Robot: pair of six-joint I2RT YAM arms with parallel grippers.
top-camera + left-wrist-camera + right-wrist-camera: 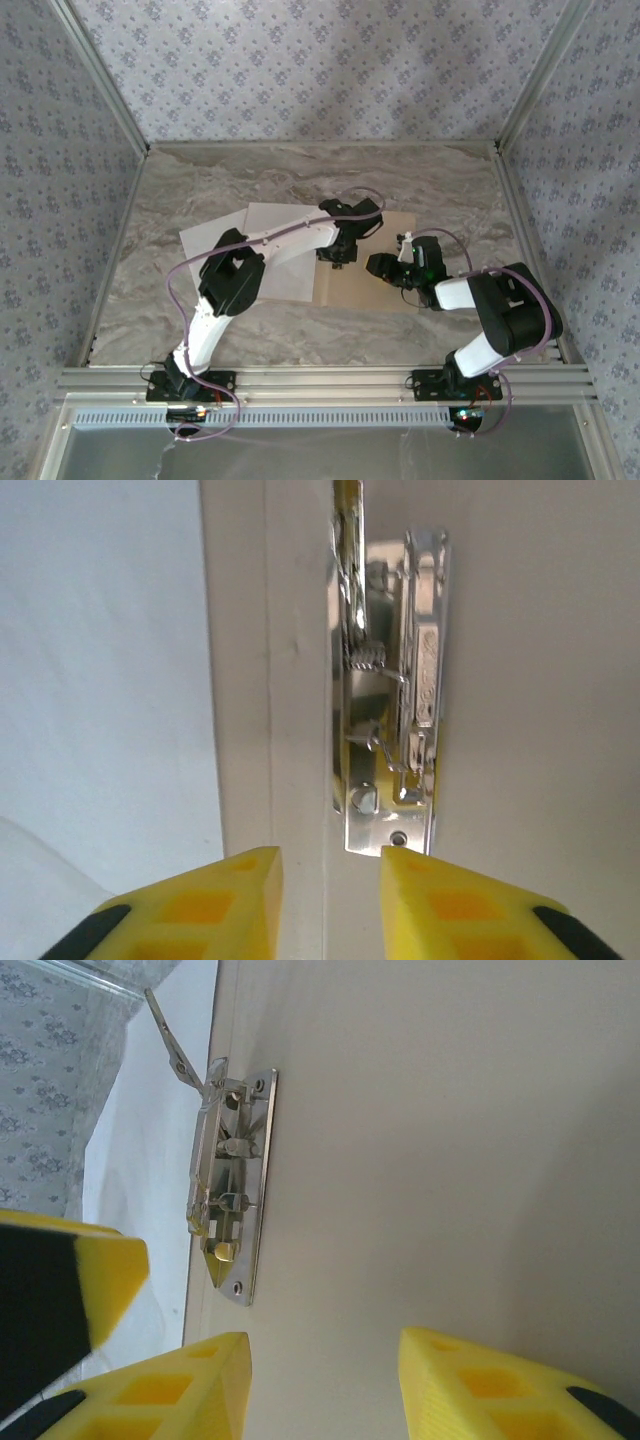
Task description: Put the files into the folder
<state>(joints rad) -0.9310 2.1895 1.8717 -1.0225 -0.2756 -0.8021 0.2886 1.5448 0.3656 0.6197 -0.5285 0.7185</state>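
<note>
- The task is only getting under way: the files (pixel 290 280) are lying flat over the open left leaf of the folder (pixel 350 290). Their right edge is reaching the tan strip beside the crease, and neither sheet is sitting under the clip (pixel 395 700).
- Sliding the sheets onto the bare right leaf and securing them is still remaining, by my judgement.
- The folder is lying open mid-counter, its crease and the clip's long axis running from the near edge toward the far wall. The sheets are sitting slightly askew to it.
- The clip's lever is standing up off its plate in the right wrist view.
- The left gripper (pixel 330 900) is hovering just short of the clip's near end, jaws parted and empty.
- The right gripper (pixel 325 1390) is hanging over the right leaf, jaws apart and holding nothing.
</note>
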